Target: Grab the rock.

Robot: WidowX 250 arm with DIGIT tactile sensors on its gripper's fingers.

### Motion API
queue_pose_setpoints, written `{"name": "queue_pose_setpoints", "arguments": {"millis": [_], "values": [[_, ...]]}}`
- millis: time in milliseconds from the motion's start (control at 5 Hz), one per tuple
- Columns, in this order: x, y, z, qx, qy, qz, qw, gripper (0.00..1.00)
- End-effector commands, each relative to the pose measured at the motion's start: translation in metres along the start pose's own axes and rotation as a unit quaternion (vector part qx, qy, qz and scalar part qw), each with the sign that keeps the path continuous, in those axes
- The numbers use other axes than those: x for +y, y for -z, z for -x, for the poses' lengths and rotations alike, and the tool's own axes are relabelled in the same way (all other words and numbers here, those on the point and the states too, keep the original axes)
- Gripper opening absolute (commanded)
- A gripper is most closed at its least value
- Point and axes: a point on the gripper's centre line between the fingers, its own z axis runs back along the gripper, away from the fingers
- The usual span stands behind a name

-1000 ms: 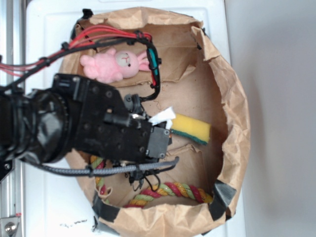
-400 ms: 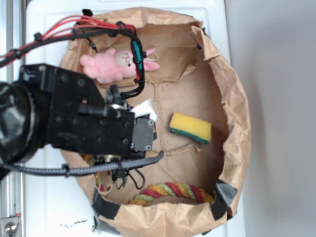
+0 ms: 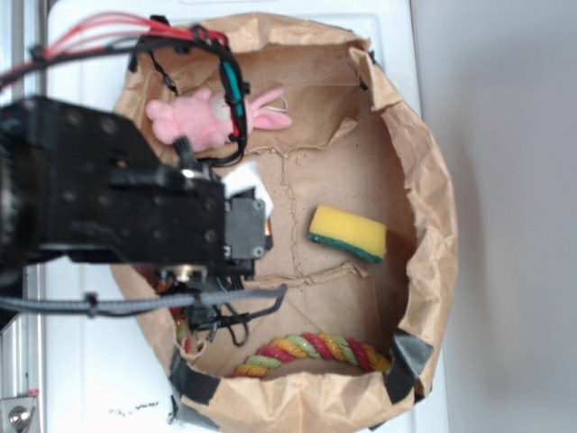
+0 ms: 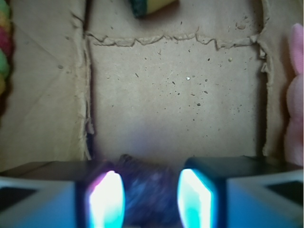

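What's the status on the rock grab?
Gripper low over the bag floor, jaws either side of the rock; closure unclear. Rock dark, blurred, between the fingers. Sponge, rope, pink bunny all clear of it.

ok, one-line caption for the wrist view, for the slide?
Wrist view: gripper fingers straddling the dark rock on the paper bag floor, sponge ahead.

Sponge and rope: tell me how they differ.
The sponge is one compact block, yellow with a green underside; the rope is a long braided strand of red, yellow and green. The sponge lies in the open middle of the paper bag; the rope curves along its lower wall. Both rest inside the bag, untouched.
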Motion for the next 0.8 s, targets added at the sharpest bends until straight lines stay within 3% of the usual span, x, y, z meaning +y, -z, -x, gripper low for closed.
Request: {"name": "queue_pose_setpoints", "arguments": {"millis": [0, 600], "values": [[0.015, -0.027, 0.002, -0.042, -0.013, 0.029, 0.999, 1.00], [0.003, -0.019, 0.007, -0.029, 0.007, 0.029, 0.999, 1.00]]}}
